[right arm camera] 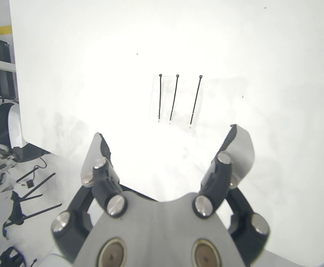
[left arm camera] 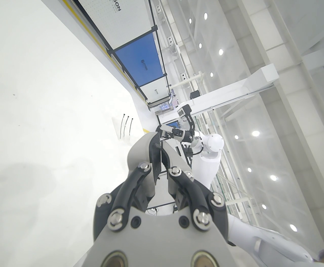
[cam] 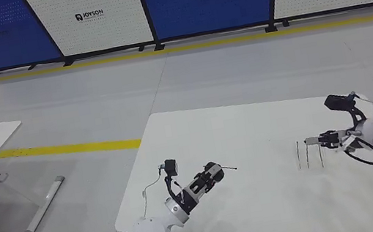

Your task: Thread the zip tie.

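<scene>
A zip tie is clamped in the closed left tool. The right tool is held wide open near three ties.

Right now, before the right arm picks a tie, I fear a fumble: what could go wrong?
The three zip ties lie close together on a clear sheet; the open right gripper might pinch two or drag the sheet.
The left gripper, shut on a thin tie, may let it twist during threading.

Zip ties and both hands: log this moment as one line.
left hand: shut on zip tie | right hand: open, empty | three zip ties: lying side by side on table, ahead of right hand
</scene>
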`<state>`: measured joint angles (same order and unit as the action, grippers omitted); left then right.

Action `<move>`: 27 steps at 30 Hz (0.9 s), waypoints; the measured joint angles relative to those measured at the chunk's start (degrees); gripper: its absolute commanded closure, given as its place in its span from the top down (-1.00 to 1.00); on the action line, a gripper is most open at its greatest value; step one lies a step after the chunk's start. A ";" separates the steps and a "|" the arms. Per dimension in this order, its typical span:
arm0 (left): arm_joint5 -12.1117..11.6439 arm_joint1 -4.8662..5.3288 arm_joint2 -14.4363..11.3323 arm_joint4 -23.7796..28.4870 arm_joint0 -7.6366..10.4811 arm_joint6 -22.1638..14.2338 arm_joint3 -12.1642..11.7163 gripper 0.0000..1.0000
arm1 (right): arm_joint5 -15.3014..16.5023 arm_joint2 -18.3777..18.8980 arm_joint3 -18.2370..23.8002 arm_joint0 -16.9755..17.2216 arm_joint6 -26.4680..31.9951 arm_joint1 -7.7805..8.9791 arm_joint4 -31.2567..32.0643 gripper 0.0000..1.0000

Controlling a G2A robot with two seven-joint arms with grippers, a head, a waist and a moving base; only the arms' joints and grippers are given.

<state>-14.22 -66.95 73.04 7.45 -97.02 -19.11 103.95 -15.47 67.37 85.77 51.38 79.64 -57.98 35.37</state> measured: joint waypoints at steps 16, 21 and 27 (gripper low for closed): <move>0.00 0.00 0.00 0.00 0.00 0.00 0.00 -1.00 | 3.19 -5.63 -5.61 -3.96 -1.14 0.34 -5.99 1.00; 0.00 0.00 0.00 0.00 0.00 0.00 0.00 -1.00 | 5.17 -7.80 -7.70 -5.87 -0.12 -0.32 -7.65 1.00; 0.00 0.00 0.00 0.00 0.00 0.00 0.00 -1.00 | 7.34 -14.19 -15.98 -11.95 0.01 -2.06 -10.53 1.00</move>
<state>-14.22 -66.95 73.04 7.45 -97.02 -19.11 103.95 -8.13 53.19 69.79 39.43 79.65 -60.04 24.84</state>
